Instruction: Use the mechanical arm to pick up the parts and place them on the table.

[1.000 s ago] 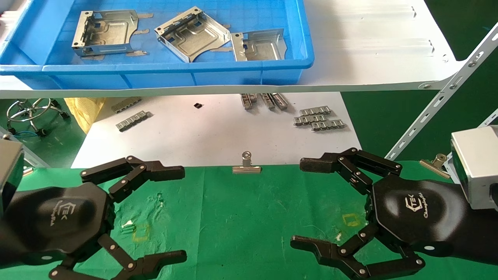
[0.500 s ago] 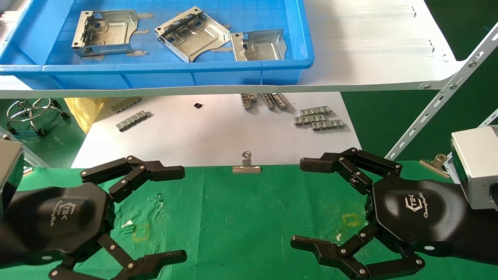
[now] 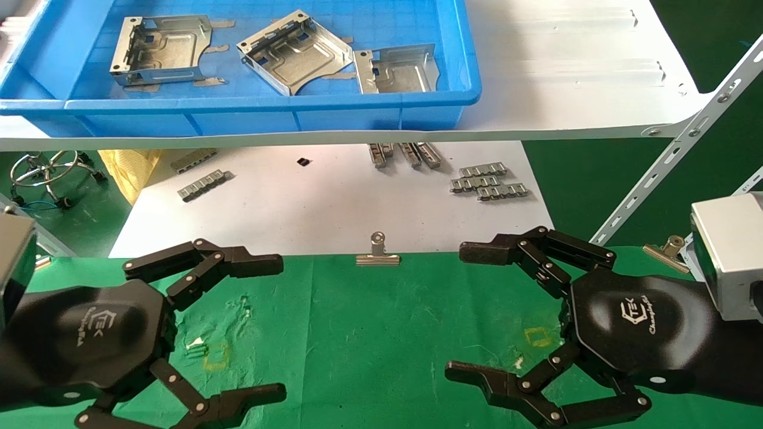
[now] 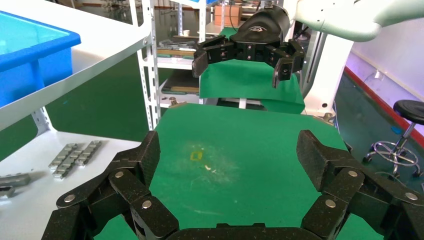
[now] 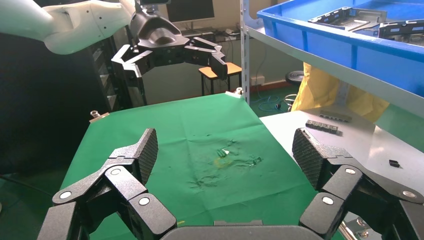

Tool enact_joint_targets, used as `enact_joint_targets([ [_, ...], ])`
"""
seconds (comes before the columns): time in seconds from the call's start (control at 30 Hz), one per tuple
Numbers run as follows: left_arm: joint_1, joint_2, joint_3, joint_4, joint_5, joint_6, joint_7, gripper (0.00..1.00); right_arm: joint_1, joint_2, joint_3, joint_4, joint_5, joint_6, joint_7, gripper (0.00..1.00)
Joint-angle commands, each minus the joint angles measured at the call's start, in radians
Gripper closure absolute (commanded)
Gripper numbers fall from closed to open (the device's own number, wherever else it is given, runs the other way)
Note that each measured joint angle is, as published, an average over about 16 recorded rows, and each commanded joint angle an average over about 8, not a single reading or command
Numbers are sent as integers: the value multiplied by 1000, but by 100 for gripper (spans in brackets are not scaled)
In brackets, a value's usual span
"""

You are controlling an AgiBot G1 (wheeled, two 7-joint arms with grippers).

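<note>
Three silvery sheet-metal parts lie in the blue bin point(image 3: 381, 107) on the white shelf: one at the left point(image 3: 160, 50), one in the middle point(image 3: 294, 52), one at the right point(image 3: 396, 70). My left gripper point(image 3: 275, 326) is open and empty above the left side of the green cloth table point(image 3: 369, 333). My right gripper point(image 3: 462, 312) is open and empty above the table's right side. Each hand faces the other across the cloth. The left wrist view shows the right hand point(image 4: 242, 62) far off; the right wrist view shows the left hand point(image 5: 170, 59).
A steel binder clip point(image 3: 377, 252) holds the cloth's far edge; another clip point(image 3: 667, 248) is at the right. Small grey ridged strips point(image 3: 489, 180) lie on the lower white board point(image 3: 310, 208). A slanted shelf brace point(image 3: 673, 155) runs at the right. Yellow squares point(image 3: 216, 356) mark the cloth.
</note>
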Motion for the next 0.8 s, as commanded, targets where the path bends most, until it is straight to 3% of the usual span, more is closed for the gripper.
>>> enact_joint_targets([
  [0.03, 0, 0, 0, 0, 0, 0, 0, 0, 0, 0, 0, 0, 0, 0, 0, 0],
  [0.33, 0, 0, 0, 0, 0, 0, 0, 0, 0, 0, 0, 0, 0, 0, 0, 0],
  [0.6, 0, 0, 0, 0, 0, 0, 0, 0, 0, 0, 0, 0, 0, 0, 0, 100],
  [0.8, 0, 0, 0, 0, 0, 0, 0, 0, 0, 0, 0, 0, 0, 0, 0, 100],
])
